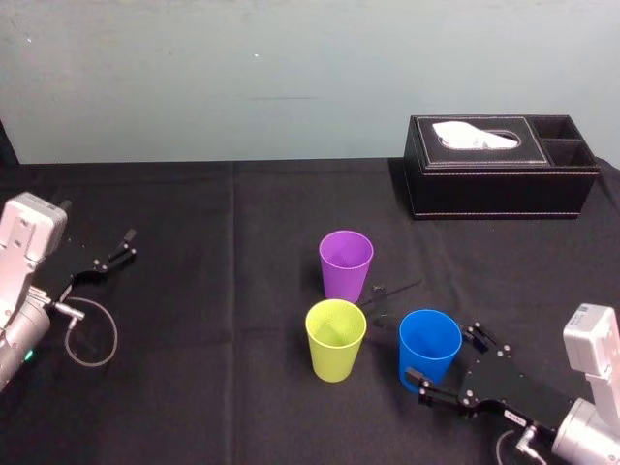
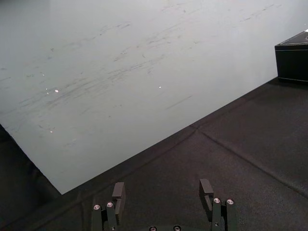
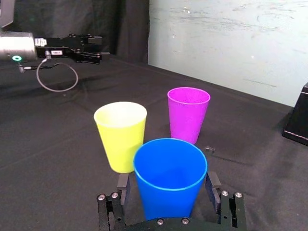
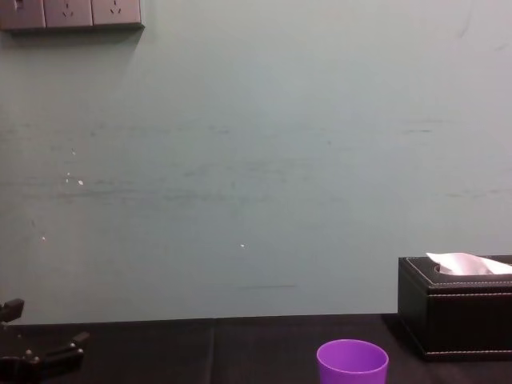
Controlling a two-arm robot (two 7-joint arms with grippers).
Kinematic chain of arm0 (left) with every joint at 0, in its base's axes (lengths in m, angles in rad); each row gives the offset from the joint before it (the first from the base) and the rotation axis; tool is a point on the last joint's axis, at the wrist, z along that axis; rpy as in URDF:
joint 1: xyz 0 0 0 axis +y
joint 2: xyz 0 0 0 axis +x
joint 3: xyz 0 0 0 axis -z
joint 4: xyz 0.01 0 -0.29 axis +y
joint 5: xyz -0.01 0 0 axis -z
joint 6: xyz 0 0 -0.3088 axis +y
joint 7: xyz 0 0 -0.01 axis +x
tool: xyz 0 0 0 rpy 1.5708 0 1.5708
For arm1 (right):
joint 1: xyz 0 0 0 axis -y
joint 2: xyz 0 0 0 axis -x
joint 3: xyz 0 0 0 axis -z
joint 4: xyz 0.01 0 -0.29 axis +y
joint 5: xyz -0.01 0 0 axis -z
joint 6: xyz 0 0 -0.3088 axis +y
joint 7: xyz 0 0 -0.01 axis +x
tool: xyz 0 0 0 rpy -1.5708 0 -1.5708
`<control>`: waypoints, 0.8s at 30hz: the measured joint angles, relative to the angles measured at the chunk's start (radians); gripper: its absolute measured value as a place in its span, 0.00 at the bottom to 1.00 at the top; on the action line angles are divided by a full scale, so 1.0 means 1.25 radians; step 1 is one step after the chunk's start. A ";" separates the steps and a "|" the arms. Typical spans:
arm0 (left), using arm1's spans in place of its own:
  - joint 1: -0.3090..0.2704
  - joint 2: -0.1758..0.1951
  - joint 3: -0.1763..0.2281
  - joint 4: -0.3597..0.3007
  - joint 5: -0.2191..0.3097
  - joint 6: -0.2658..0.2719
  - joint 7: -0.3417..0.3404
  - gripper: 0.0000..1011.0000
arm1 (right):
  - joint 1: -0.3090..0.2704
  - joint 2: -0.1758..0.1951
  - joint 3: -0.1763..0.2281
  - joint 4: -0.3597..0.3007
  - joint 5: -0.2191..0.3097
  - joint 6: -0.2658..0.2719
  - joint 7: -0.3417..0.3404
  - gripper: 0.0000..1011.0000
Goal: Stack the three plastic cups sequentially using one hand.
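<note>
My right gripper (image 1: 444, 356) sits open around blue cup (image 1: 429, 341) lower right, closing off-centre could tip it into yellow cup (image 1: 335, 339); left gripper (image 1: 114, 250) idle, open, left edge.

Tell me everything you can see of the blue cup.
The blue cup is a smooth, tapered plastic cup, standing upright and empty on the black cloth. It is to the right of the yellow-green cup and apart from it. The open right gripper straddles its lower sides. Whether the gripper touches it cannot be told.
</note>
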 joint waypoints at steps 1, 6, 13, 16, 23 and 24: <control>0.000 0.000 0.000 0.000 0.000 0.000 0.000 1.00 | 0.004 -0.003 -0.002 0.002 -0.001 0.002 -0.003 0.99; 0.000 0.000 0.000 0.000 0.000 0.000 0.000 1.00 | 0.024 -0.012 -0.009 0.009 -0.008 0.010 -0.009 0.99; 0.000 0.000 0.000 0.000 0.000 0.000 0.000 1.00 | 0.035 -0.014 -0.015 0.009 -0.011 0.025 -0.011 0.99; 0.000 0.000 0.000 0.000 0.000 0.000 0.000 1.00 | 0.034 -0.014 -0.014 0.009 -0.011 0.024 -0.011 0.99; 0.000 0.000 0.000 0.000 0.000 0.000 0.000 1.00 | 0.032 -0.014 -0.013 0.009 -0.011 0.020 -0.011 0.87; 0.000 0.000 0.000 0.000 0.000 0.000 0.000 1.00 | 0.032 -0.014 -0.013 0.009 -0.011 0.020 -0.011 0.85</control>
